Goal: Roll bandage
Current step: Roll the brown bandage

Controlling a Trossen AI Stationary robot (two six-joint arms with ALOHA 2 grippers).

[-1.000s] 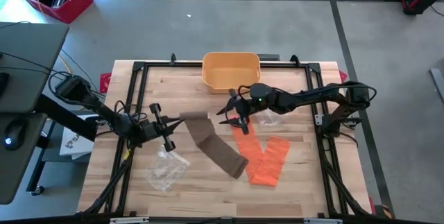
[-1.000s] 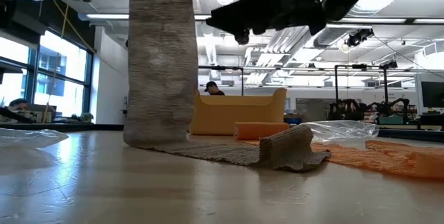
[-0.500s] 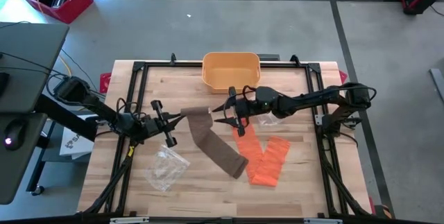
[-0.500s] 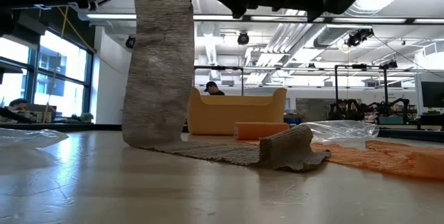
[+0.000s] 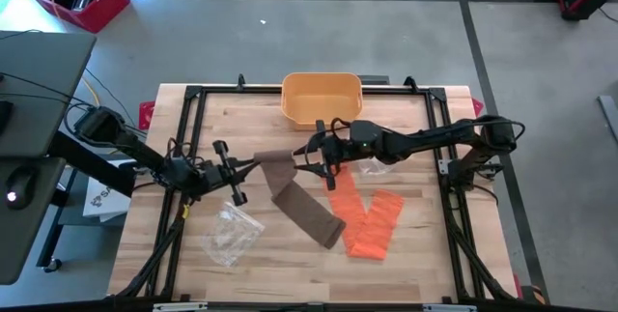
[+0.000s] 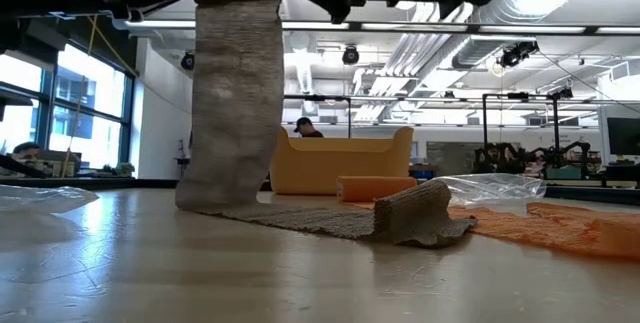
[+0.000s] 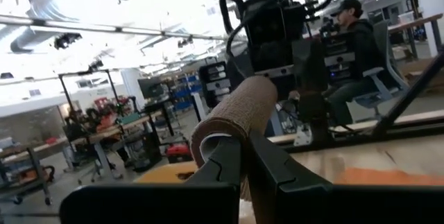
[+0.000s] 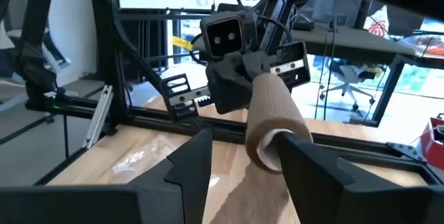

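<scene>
Brown bandage (image 5: pixel 299 199): one end is being held up mid-table, tail trailing on wood.
Left gripper (image 5: pixel 253 164): being kept clamped on the rolled end (image 7: pixel 236 116).
Right gripper (image 5: pixel 307 158): being held spread at the roll's other end (image 8: pixel 272 118).
Orange bandage (image 5: pixel 367 217): one, lying beside.
Bin (image 5: pixel 322 97): one, at far edge.
Plastic wrappers (image 5: pixel 232 234): two.
Writing: none readable.

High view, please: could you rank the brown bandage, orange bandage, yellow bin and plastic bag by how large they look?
1. Orange bandage and yellow bin: too alike to rank
2. Brown bandage
3. Plastic bag
</scene>
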